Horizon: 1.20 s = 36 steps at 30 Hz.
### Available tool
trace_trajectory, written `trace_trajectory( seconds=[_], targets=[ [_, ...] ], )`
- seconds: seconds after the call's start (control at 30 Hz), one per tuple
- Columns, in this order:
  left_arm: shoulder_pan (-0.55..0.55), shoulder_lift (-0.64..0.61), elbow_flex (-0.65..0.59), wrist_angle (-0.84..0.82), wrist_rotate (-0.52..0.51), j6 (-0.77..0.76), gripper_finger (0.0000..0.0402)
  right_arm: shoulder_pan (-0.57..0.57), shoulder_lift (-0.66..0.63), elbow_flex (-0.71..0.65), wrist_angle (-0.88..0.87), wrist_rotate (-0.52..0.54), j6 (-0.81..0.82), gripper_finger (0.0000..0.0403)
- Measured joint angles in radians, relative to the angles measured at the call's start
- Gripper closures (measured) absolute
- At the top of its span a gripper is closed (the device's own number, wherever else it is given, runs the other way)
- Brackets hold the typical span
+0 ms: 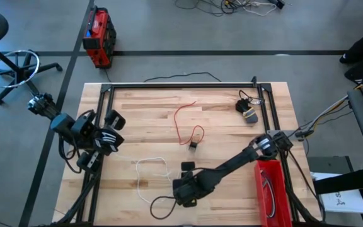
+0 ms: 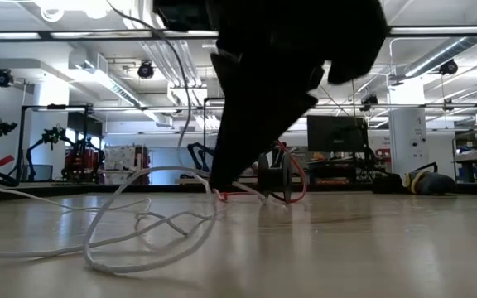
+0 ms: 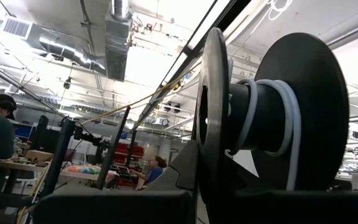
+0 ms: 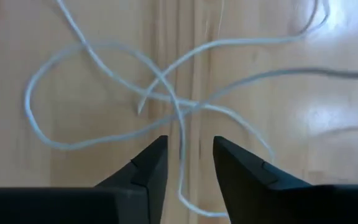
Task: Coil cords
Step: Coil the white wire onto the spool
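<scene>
My two arms are dark, jointed tubes with thick black cables running along them. The left gripper (image 1: 109, 137) holds a black spool with white cord on it. The right gripper (image 4: 190, 149) has two dark, wedge-shaped fingers (image 4: 146, 167).

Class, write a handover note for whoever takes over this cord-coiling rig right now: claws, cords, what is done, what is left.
Right claw: open, low over the white cord near the table's front, holding nothing.
Left claw: holding the spool, white cord partly wound on it, at the table's left edge.
Red cord: loose at mid-table.
Done: neither cord is fully coiled.
Left: coil both, white probably first.
</scene>
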Motion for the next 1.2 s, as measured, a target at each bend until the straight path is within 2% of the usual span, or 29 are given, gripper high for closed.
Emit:
trace_trajectory(
  seconds=[0.13, 0.23, 0.37, 0.63, 0.8, 0.93, 1.07, 1.2],
  targets=[
    [0.0, -0.004, 0.0, 0.0, 0.0, 0.0, 0.0401, -0.002, 0.0, -0.033, 0.0, -0.012, 0.037, 0.0306],
    [0.0, -0.01, 0.0, 0.001, 0.0, 0.01, 0.0401, -0.002, 0.0, -0.041, 0.0, -0.044, 0.065, 0.0342],
    [0.0, -0.035, 0.0, 0.0, -0.007, 0.043, 0.0401, 0.02, 0.0, -0.042, -0.036, -0.159, 0.142, 0.0395],
    [0.0, -0.137, 0.01, -0.041, -0.12, 0.158, 0.0401, 0.22, -0.055, -0.006, -0.291, -0.425, 0.486, 0.0399],
    [0.0, -0.193, 0.01, -0.043, -0.201, 0.248, 0.0401, 0.333, -0.071, 0.039, -0.27, -0.54, 0.692, 0.0401],
    [0.0, -0.236, 0.01, -0.045, -0.284, 0.318, 0.0401, 0.402, -0.071, 0.043, -0.217, -0.703, 0.896, 0.0402],
    [0.0, -0.272, 0.01, -0.048, -0.33, 0.368, 0.0401, 0.488, -0.071, 0.044, -0.109, -0.877, 1.175, 0.0402],
    [0.0, -0.286, 0.009, -0.075, -0.346, 0.382, 0.0401, 0.582, -0.08, 0.043, 0.021, -0.912, 1.47, 0.0402]
  ],
)
